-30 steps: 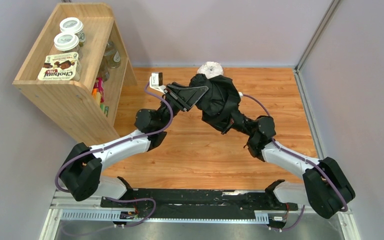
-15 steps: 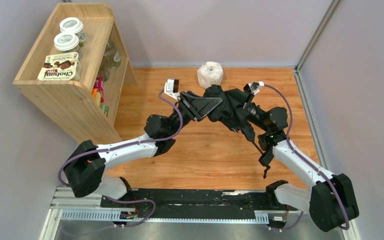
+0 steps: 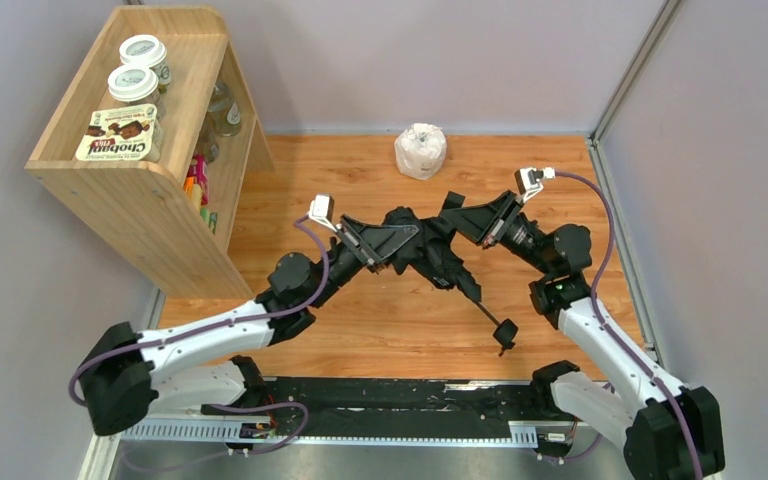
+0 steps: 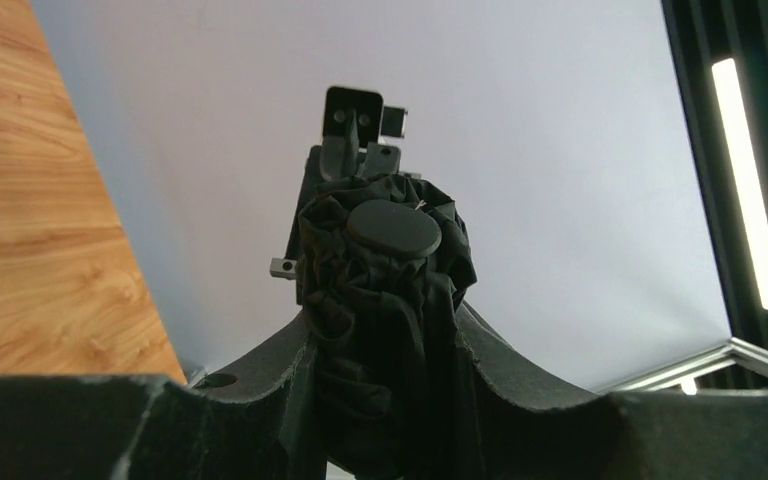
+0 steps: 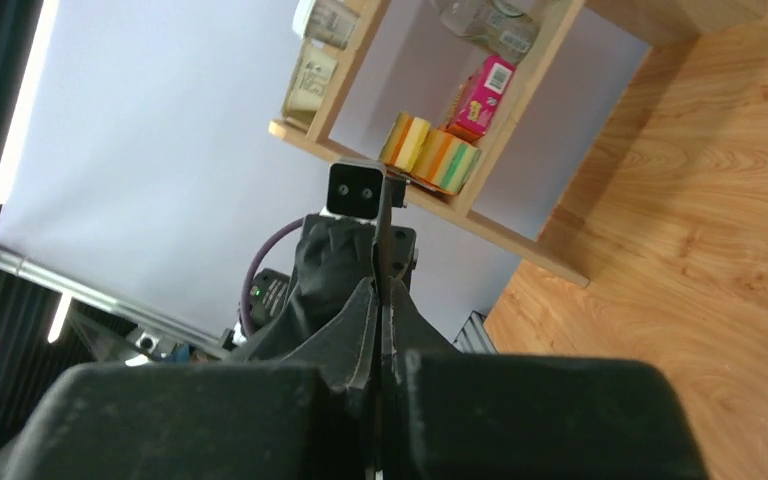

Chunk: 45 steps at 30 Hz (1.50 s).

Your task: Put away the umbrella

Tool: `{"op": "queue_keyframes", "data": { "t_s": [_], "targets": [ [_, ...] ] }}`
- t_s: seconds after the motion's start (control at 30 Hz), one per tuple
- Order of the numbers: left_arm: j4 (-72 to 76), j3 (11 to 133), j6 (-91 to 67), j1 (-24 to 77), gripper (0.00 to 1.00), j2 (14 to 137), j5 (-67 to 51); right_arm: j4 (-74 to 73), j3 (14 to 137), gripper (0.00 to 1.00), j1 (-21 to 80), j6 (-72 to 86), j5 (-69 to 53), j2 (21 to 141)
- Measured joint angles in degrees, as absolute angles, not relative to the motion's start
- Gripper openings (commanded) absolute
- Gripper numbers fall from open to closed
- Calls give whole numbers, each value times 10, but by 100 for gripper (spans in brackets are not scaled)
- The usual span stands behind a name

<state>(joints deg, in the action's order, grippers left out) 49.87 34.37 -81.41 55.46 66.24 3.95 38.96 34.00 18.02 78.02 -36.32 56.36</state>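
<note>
Since the moment half a second ago, we see the umbrella (image 3: pixel 430 252) lowered and shifted a little toward the front left, over the middle of the table (image 3: pixel 380 320). Its black fabric was a loose heap and is now a tighter bundle. The left gripper (image 3: pixel 407 243) has drawn back toward 7 o'clock, and its arm stretches lower and further left. The right gripper (image 3: pixel 457 212) was buried under the cloth and now shows at 1 o'clock of the bundle. The thin shaft (image 3: pixel 482 300) slants from the bundle toward 5 o'clock. It ends in the handle knob (image 3: pixel 506 331) with the wrist strap (image 3: pixel 505 348) below it; both hung further right before. The bundle is held well above the wood.

From the left wrist, we see the left gripper's fingers (image 4: pixel 260 375) pressed against both sides of the bunched fabric, whose round end cap (image 4: pixel 393 228) faces the camera. From the right wrist, the right gripper's fingers (image 5: pixel 210 420) are almost together, with a thin fold of black fabric pinched in the slit between them.

The white bundle (image 3: pixel 420 150) at 12 o'clock and the wooden shelf unit (image 3: pixel 130 200) at 10 o'clock stand where they did, both apart from the umbrella.
</note>
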Motion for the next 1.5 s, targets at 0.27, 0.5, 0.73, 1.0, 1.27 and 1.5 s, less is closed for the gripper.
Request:
{"op": "queue_keyframes", "data": {
  "t_s": [0.27, 0.5, 0.73, 1.0, 1.27, 1.5],
  "targets": [
    [406, 285, -827, 559, 0, 569, 91, 466, 295, 0, 204, 787, -373, 550],
    [292, 282, -841, 559, 0, 514, 140, 600, 271, 0, 221, 924, -397, 638],
    [146, 317, -866, 563, 0, 507, 176, 663, 238, 0, 242, 996, -419, 684],
    [60, 323, -886, 569, 0, 516, 201, 663, 213, 0, 256, 953, -436, 709],
    [-32, 323, -902, 568, 0, 563, 233, 665, 186, 0, 304, 942, -409, 820],
    [-38, 323, -917, 556, 0, 582, 230, 649, 183, 0, 306, 861, -390, 803]
  ]
}}
